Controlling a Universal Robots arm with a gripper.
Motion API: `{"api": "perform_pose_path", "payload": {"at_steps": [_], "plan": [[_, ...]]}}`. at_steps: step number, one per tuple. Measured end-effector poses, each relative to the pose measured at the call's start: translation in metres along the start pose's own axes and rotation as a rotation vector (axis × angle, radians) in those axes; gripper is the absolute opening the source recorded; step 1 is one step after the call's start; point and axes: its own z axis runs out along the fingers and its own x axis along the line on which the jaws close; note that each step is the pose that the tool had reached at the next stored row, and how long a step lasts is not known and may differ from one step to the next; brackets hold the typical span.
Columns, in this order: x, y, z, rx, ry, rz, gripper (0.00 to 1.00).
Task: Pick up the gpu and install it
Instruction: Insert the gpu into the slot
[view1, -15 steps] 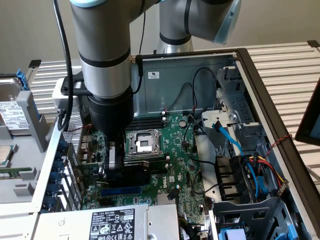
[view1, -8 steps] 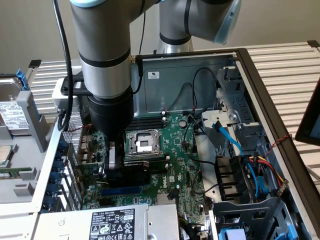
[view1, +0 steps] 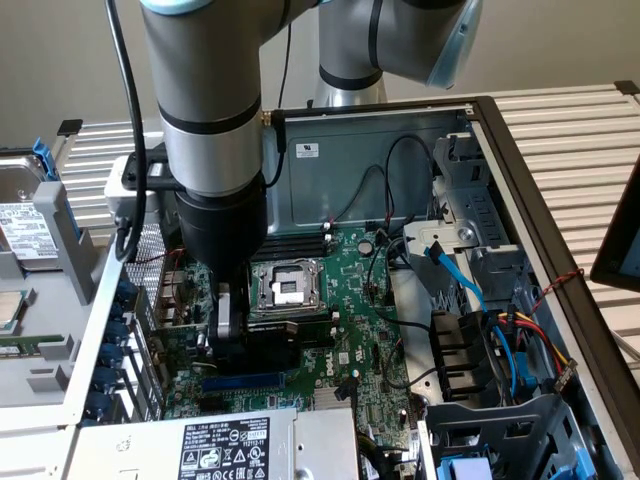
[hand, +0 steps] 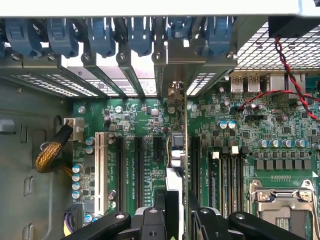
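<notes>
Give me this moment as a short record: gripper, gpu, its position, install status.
gripper: gripper shut on the gpu
gpu pose: on edge, seen edge-on in the wrist view
position: over the motherboard, among the expansion slots, bracket end toward the case's rear slot openings
nearby: CPU socket beside the gripper in the exterior view
install status: cannot tell whether the card is seated

The gpu (hand: 176, 145) stands upright between the fingers (hand: 160, 201) over the motherboard (hand: 240, 135), beside the CPU socket (hand: 282, 205).
</notes>
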Motion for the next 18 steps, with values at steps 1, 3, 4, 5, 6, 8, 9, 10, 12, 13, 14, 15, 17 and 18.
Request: {"api": "perform_pose_path", "payload": {"at_steps": [1, 3, 4, 5, 6, 8, 9, 10, 12, 13, 14, 15, 17, 18], "plan": [[0.0, 0.0, 0.0003, 0.0001, -0.0002, 0.0, 0.27], [0.0004, -0.0001, 0.0009, -0.0005, -0.0003, 0.0, 0.27], [0.0006, -0.0001, 0.0013, -0.0007, -0.0006, 0.0, 0.27], [0.0006, -0.0001, 0.0015, -0.0014, -0.0007, 0.0, 0.27], [0.0007, -0.0002, 0.0018, -0.0024, -0.0018, 0.0, 0.27], [0.0009, -0.0002, 0.002, -0.0046, -0.005, 0.0, 0.27], [0.0009, -0.0002, 0.0022, -0.0054, -0.0067, 0.0, 0.27], [0.0008, -0.0001, 0.0023, -0.0058, -0.0076, 0.0, 0.27], [0.0009, -0.0002, 0.0024, -0.007, -0.0087, 0.0, 0.27], [0.0009, -0.0002, 0.0024, -0.007, -0.0087, 0.0, 0.27], [0.0009, -0.0002, 0.0024, -0.0071, -0.0087, 0.0, 0.27], [0.0009, -0.0002, 0.0024, -0.0071, -0.0087, 0.0, 0.27], [0.0009, -0.0002, 0.0024, -0.0071, -0.0088, 0.0, 0.27], [0.0009, -0.0002, 0.0024, -0.0071, -0.0088, 0.0, 0.27]]}}
